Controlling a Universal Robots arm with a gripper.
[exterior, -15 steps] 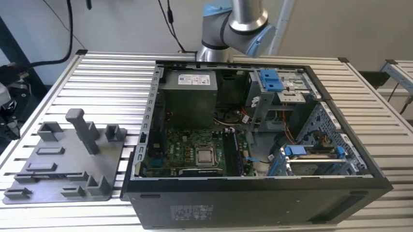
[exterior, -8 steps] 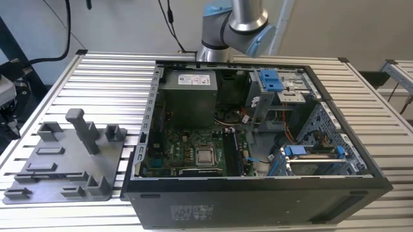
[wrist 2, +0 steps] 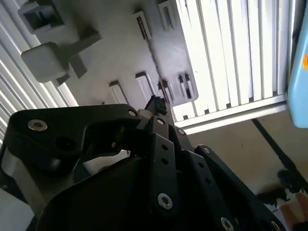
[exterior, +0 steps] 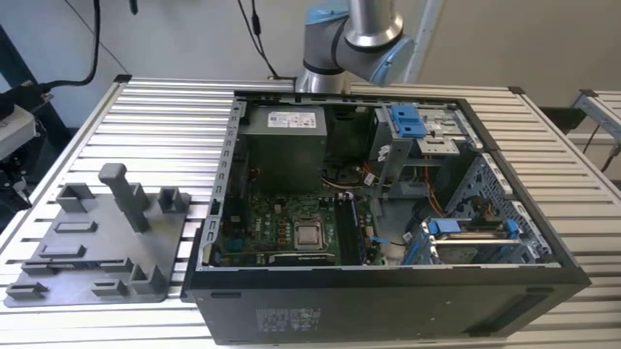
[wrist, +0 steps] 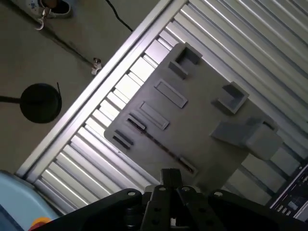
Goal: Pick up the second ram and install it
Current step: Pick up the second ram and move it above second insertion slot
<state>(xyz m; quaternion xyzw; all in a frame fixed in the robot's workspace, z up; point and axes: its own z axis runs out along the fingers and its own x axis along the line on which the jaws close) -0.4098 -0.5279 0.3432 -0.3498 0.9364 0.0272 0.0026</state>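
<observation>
In both wrist views the second ram shows as a thin dark strip (wrist: 163, 147) (wrist 2: 153, 57), seen edge-on, standing in the grey holder tray (wrist: 202, 110) (wrist 2: 120, 53). My gripper (wrist: 169, 177) (wrist 2: 156, 103) hangs well above the tray, its black fingertips pressed together with nothing visible between them. Its tip lines up roughly over one end of the strip, far from touching it. In the exterior view the tray (exterior: 97, 240) lies at the exterior view's left of the open computer case (exterior: 388, 218), whose motherboard (exterior: 291, 225) is exposed. The arm (exterior: 350, 36) rises behind the case.
The slatted metal table (exterior: 165, 123) carries everything. A tall grey post (exterior: 121, 193) stands up from the tray. Inside the case sit a power supply (exterior: 286, 142) and blue drive-bay clips (exterior: 408, 120). The table edge and the floor (wrist: 57, 57) lie beyond the tray.
</observation>
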